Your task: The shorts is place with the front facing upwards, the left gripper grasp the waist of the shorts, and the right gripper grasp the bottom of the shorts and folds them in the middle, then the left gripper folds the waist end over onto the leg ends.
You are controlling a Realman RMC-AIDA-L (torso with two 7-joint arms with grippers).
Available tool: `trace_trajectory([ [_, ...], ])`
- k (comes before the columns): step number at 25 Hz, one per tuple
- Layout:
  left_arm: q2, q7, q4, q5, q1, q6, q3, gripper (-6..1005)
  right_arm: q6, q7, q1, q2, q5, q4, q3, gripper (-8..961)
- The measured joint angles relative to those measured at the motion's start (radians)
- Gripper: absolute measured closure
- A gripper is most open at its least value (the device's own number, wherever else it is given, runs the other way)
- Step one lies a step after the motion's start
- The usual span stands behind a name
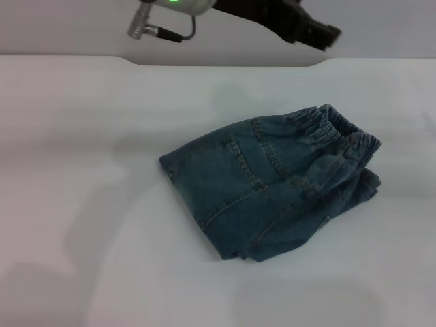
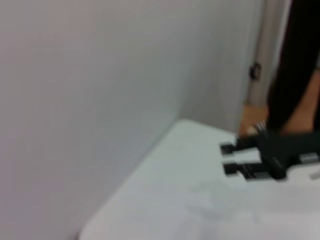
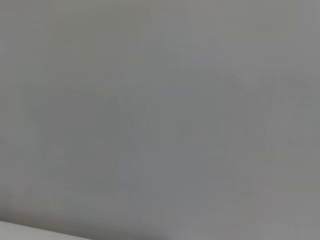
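Observation:
The blue denim shorts (image 1: 266,180) lie folded into a compact bundle on the white table (image 1: 82,204). The puckered elastic waist (image 1: 337,129) lies on top at the bundle's right end, and the fold is at the left end. Edges of the lower layers (image 1: 364,185) peek out beneath the waist; the leg ends themselves are mostly hidden. My left gripper (image 1: 325,33) hangs high over the table's far edge, apart from the shorts. In the left wrist view its fingers (image 2: 229,148) stand wide apart with nothing between them. The right gripper is out of view.
The table's far edge has a dark recess (image 1: 225,63) under the left arm. A silver wrist cylinder with a green light (image 1: 178,5) and a thin cable shows at the top. The right wrist view shows only a plain grey surface.

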Motion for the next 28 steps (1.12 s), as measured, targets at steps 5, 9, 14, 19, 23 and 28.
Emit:
trace_trajectory([
  [5, 0.001, 0.116, -0.007, -0.124, 0.130, -0.194, -0.003, 201, 0.002, -0.033, -0.003, 0.000, 0.029, 0.005, 0.012, 438],
  [9, 0.002, 0.368, -0.070, -0.426, 0.275, -0.386, 0.000, 202, 0.001, -0.083, -0.008, -0.001, 0.090, 0.036, 0.015, 438],
  [14, 0.002, 0.690, -0.208, -0.792, 0.352, -0.451, -0.003, 203, 0.001, -0.194, -0.010, 0.004, 0.180, 0.074, 0.050, 438],
  [19, 0.000, 1.116, -0.445, -1.239, 0.397, -0.385, -0.020, 204, 0.002, -0.309, -0.018, 0.010, 0.294, 0.113, 0.062, 438],
  [23, -0.002, 1.457, -0.740, -1.589, 0.395, -0.180, -0.022, 205, 0.002, -0.420, -0.022, 0.013, 0.400, 0.166, 0.065, 439],
  [28, -0.002, 1.693, -1.010, -1.798, 0.386, 0.037, -0.022, 206, -0.008, -0.581, -0.025, 0.016, 0.581, 0.247, 0.066, 439],
])
